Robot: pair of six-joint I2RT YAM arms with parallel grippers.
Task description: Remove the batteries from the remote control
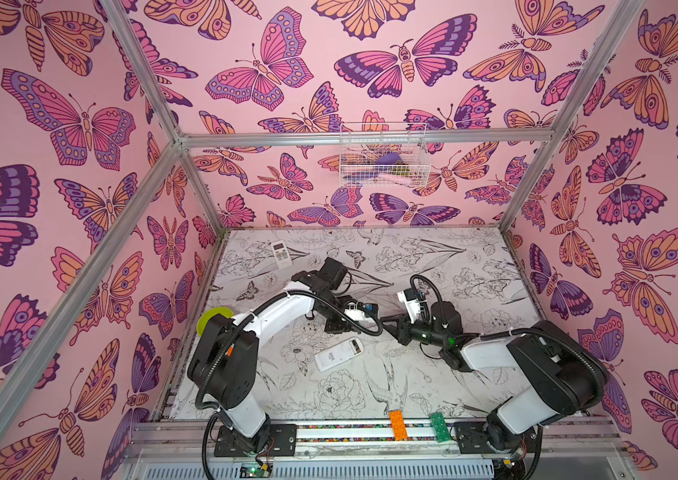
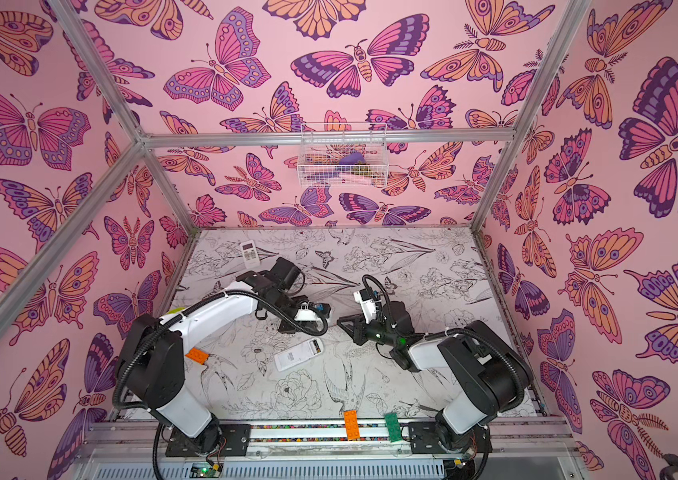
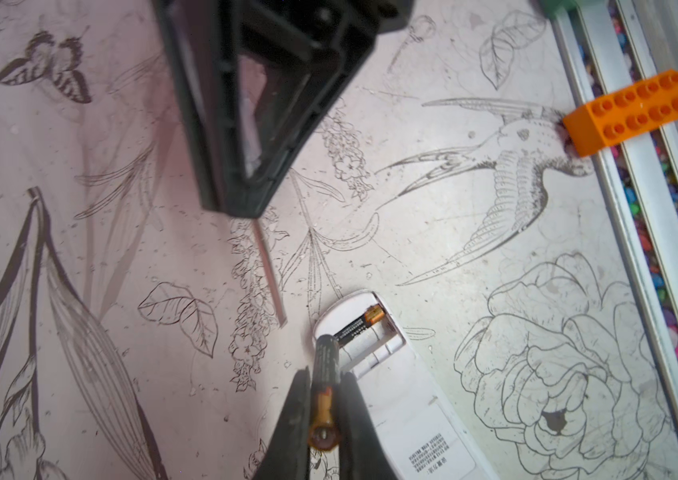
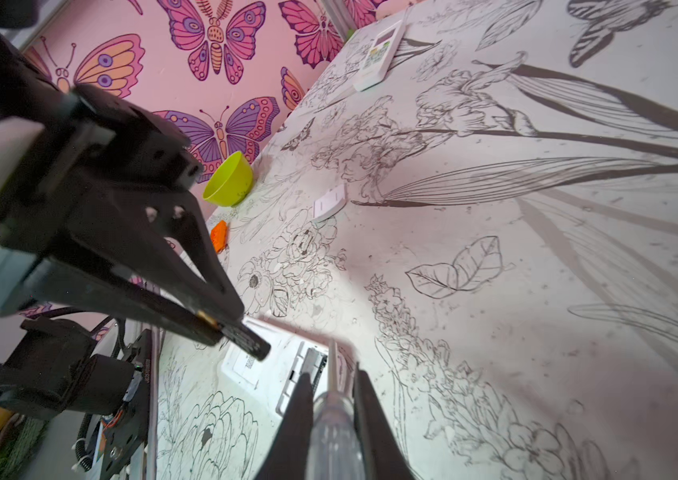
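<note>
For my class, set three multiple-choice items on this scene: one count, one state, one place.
1. How many batteries lie in the open remote's compartment? A none; B one; C three.
2. The left gripper is: A shut on a battery; B open and empty; C shut on the lime bowl.
3. Where is the lime bowl? A on the open remote; B in the left gripper; C on the table beside the pink wall.
Key: B, one cell beside an empty slot; A, its fingers pinch the cell; C, it stands at the table's edge.
</note>
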